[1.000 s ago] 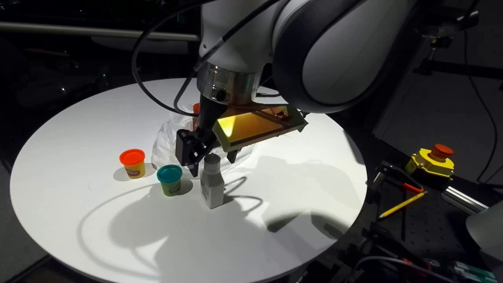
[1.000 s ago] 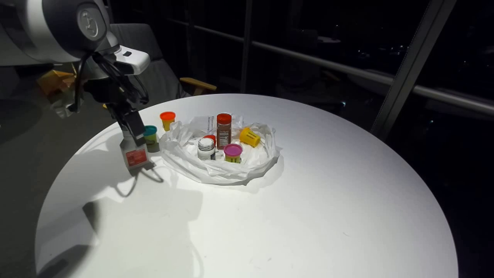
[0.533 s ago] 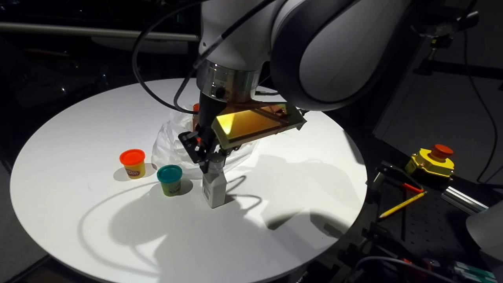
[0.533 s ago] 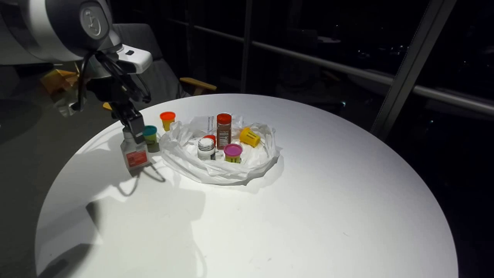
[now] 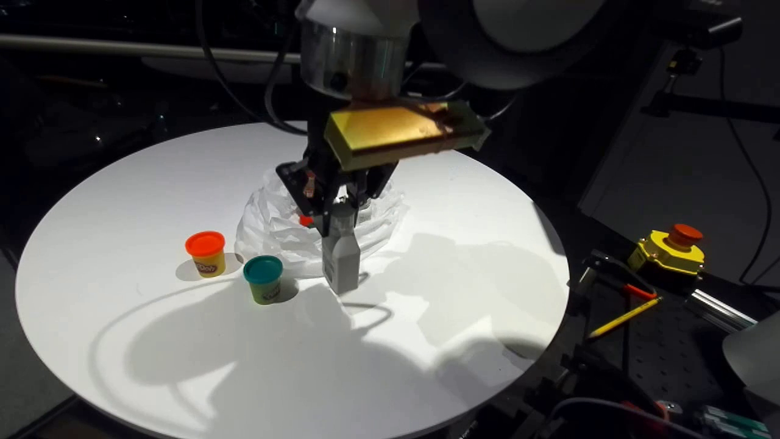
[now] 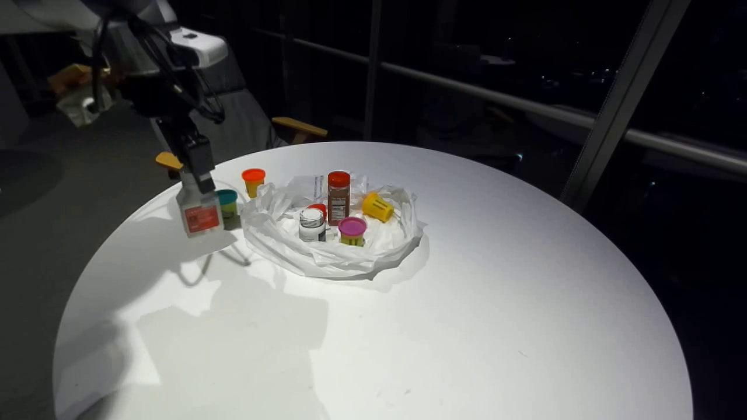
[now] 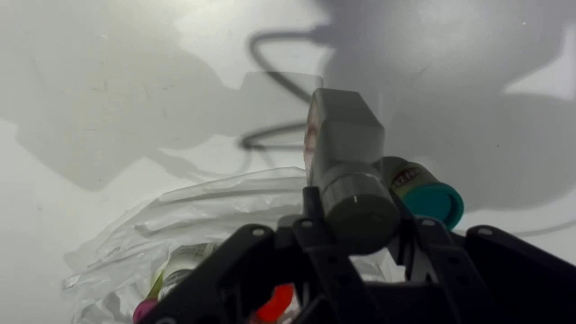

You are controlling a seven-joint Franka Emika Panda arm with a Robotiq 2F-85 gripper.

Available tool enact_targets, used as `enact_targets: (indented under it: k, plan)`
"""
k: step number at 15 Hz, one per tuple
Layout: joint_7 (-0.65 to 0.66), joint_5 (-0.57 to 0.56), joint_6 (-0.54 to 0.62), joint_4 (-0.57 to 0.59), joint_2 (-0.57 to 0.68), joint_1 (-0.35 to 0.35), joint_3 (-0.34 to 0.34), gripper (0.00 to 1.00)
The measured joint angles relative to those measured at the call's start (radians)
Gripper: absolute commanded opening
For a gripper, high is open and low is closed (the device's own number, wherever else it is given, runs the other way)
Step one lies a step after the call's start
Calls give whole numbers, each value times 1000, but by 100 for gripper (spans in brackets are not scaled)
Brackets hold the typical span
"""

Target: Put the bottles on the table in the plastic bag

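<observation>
My gripper (image 5: 340,224) is shut on the neck and cap of a pale bottle (image 5: 342,268) with a grey cap. This bottle hangs nearly upright a little above the table; its red label (image 6: 202,219) shows in an exterior view. In the wrist view the bottle (image 7: 350,130) sits between both fingers. Beside it lies the open, crumpled white plastic bag (image 6: 332,267). Inside are a brown bottle with red cap (image 6: 338,201), a small white bottle (image 6: 312,226), a yellow tub (image 6: 377,207), a pink-lidded tub (image 6: 352,230) and a partly hidden red-topped item (image 6: 318,208).
On the round white table (image 5: 152,329), a teal-lidded tub (image 5: 264,279) stands close beside the held bottle. An orange-lidded tub (image 5: 206,253) stands farther off, near the bag. A yellow box with a red button (image 5: 669,251) is off the table's edge.
A second ago the jaws stood open around the bottle's cap. They have since closed on it, and the arm has risen, lifting the bottle off the table.
</observation>
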Motion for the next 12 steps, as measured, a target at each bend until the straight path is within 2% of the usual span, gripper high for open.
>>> enact_targets:
  k: [5, 9, 12]
  plan:
    - [20, -114, -62, 33, -168, -35, 7, 18]
    - [13, -171, -106, 47, -229, -132, 28, 18]
    - [-51, -175, -115, 54, -232, -206, 38, 18]
